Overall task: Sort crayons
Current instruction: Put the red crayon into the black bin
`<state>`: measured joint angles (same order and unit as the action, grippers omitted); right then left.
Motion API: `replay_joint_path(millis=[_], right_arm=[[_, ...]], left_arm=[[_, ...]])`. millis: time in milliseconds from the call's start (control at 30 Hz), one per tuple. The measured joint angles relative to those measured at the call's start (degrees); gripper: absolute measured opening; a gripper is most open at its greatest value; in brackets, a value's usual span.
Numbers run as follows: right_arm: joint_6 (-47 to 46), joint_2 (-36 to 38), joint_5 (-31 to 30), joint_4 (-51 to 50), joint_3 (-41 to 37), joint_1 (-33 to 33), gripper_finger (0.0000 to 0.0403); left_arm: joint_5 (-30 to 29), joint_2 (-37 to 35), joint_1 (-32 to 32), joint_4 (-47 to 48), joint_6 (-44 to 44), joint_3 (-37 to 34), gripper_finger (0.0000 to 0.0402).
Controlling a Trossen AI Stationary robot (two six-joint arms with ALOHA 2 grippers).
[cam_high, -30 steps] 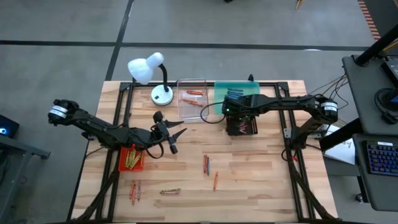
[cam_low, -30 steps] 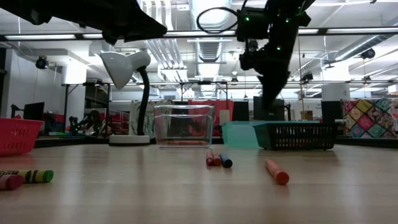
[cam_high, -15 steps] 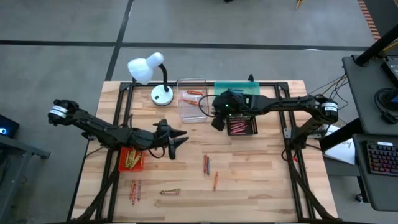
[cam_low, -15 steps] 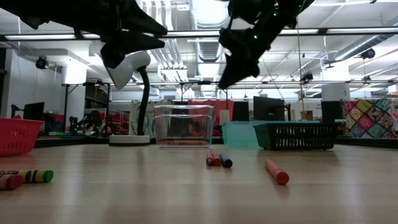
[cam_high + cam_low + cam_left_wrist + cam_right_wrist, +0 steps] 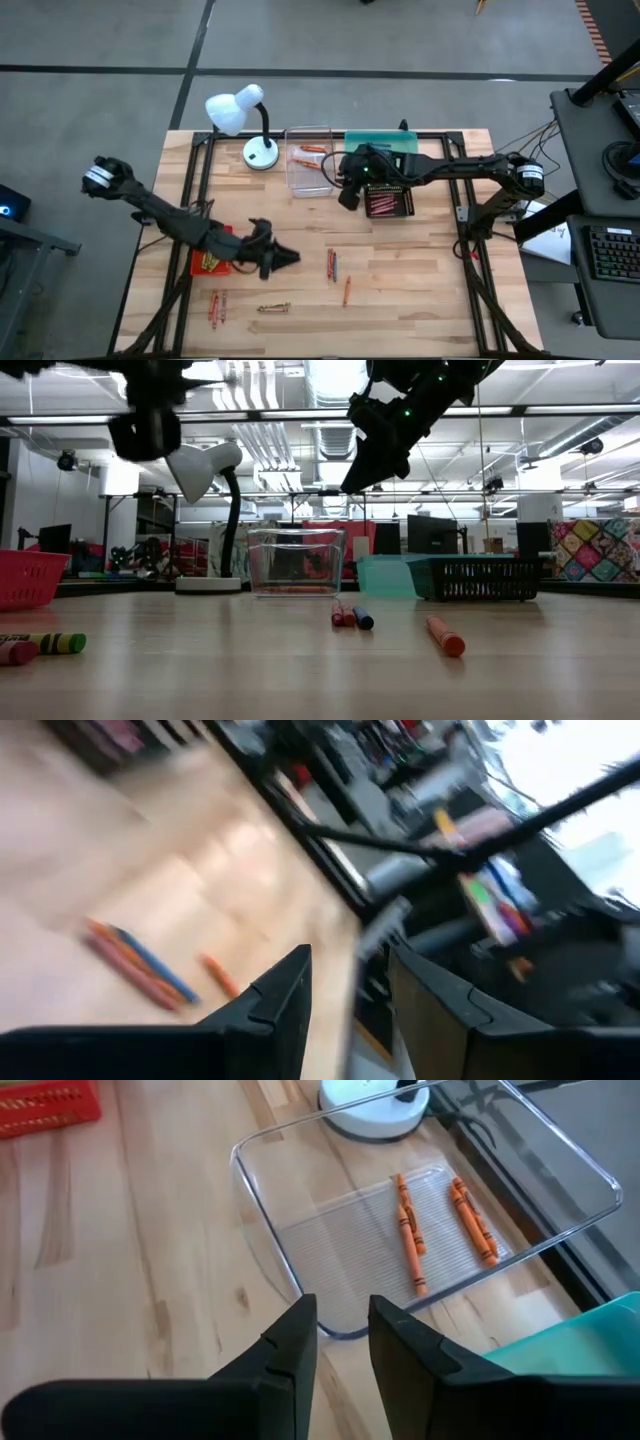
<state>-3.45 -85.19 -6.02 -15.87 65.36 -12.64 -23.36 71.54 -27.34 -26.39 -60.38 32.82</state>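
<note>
Loose crayons lie on the wooden table: a red and blue group, an orange one, a yellow-green and red pair and a red-orange group. My left gripper is open and empty, above the table just right of the red tray, which holds yellow crayons. Its wrist view is blurred and shows the red and blue group ahead. My right gripper hovers empty between the clear tray and the black tray, its fingers a narrow gap apart.
The clear tray holds orange crayons; the black tray holds red ones. A teal tray stands behind the black one. A white desk lamp stands at the far left. A black frame edges the table.
My left gripper has swung from beside the red tray's far end toward the table's near edge, toward the red and blue crayons. My right gripper has moved off the black tray toward the table's left, to the clear tray's corner, and turned.
</note>
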Motion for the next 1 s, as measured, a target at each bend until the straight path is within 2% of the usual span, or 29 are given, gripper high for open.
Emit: replay_joint_path(millis=[67,133,200,333,433,533,700,833,1000], right_arm=[[0.12,0.0,-0.01,-0.1,0.0,0.28,0.0084],[0.29,0.0,0.02,-0.1,0.0,0.59,0.0082],[0.32,0.0,0.04,-0.1,0.0,0.85,0.0078],[0.25,0.0,0.02,-0.17,0.0,1.78,0.0072],[0.38,0.0,0.02,-0.31,-0.06,2.83,0.0069],[0.45,0.0,0.02,-0.32,-0.17,3.61,0.0068],[0.45,0.0,0.0,-0.02,-0.28,4.51,0.0068],[-0.3,0.0,0.02,0.14,-0.28,4.9,0.0068],[-2.57,-0.11,-0.04,0.2,-0.4,5.49,0.0068]], left_arm=[[0.27,1.3,-2.33,2.35,-0.65,3.4,0.0118],[0.88,2.66,-4.27,9.78,-1.41,8.36,0.0118],[1.61,4.12,-5.9,23.15,-6.21,14.0,0.0118],[3.77,9.57,-9.92,56.66,-24.77,25.75,0.0118],[9.28,14.86,-14.27,72.42,-36.56,32.58,0.0118],[15.93,20.29,-18.61,78.68,-44.72,36.95,0.0118],[25.67,27.49,-23.58,82.39,-55.32,39.87,0.0118],[27.83,30.89,-24.43,88.1,-59.74,40.52,0.0118],[27.45,32.76,-24.43,90.48,-58.71,39.33,0.0118]])
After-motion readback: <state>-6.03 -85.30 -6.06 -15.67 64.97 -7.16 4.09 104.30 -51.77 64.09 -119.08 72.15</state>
